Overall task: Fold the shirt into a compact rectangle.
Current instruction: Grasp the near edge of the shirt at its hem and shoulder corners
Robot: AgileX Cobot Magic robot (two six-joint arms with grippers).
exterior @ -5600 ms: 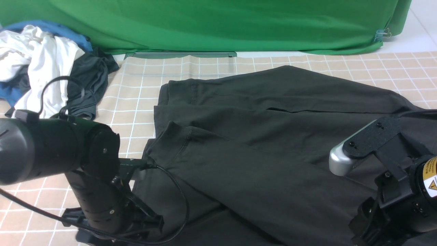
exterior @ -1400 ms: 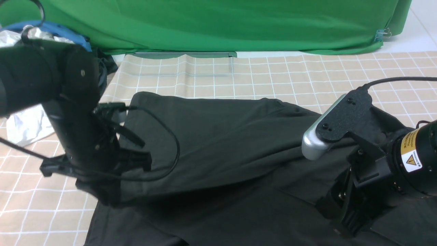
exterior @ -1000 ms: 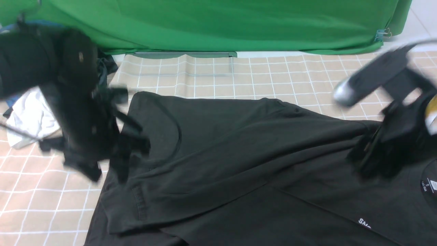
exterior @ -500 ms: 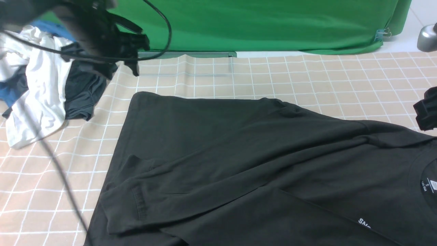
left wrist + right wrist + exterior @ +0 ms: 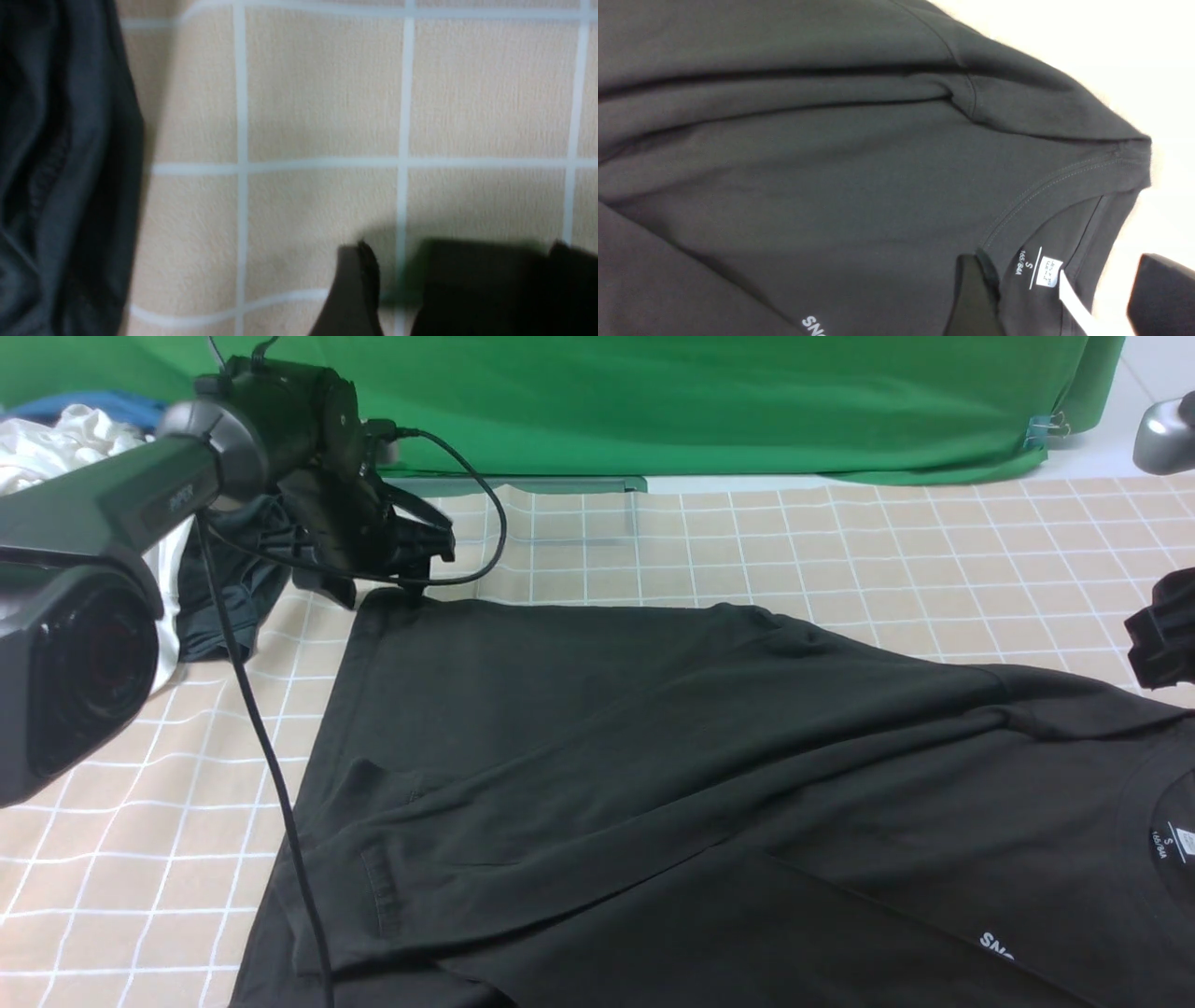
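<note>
Lying spread over the checked desk [image 5: 794, 541], the shirt [image 5: 653, 756] fills most of the front view, hem toward the robot's left, neckline [image 5: 1041, 191] and white neck label [image 5: 1048, 270] toward its right, with a stitched flap [image 5: 373, 887] doubled over near the left front. It looks like light, limp cotton: my guess is that it will sag wherever unsupported, cling to the desk covering rather than slide, and keep no shape, so it wants pinching at seamed edges, hem corners or shoulder seams, at two points together. The left fingers [image 5: 355, 294] stand wide apart at the far hem corner [image 5: 373, 602], a dark blur between them that may be that corner; contact I cannot tell. The right fingers [image 5: 976, 298] hang spread above the neckline, holding nothing. The dark garment [image 5: 198, 621] heaped just beside that corner could be snagged by mistake
</note>
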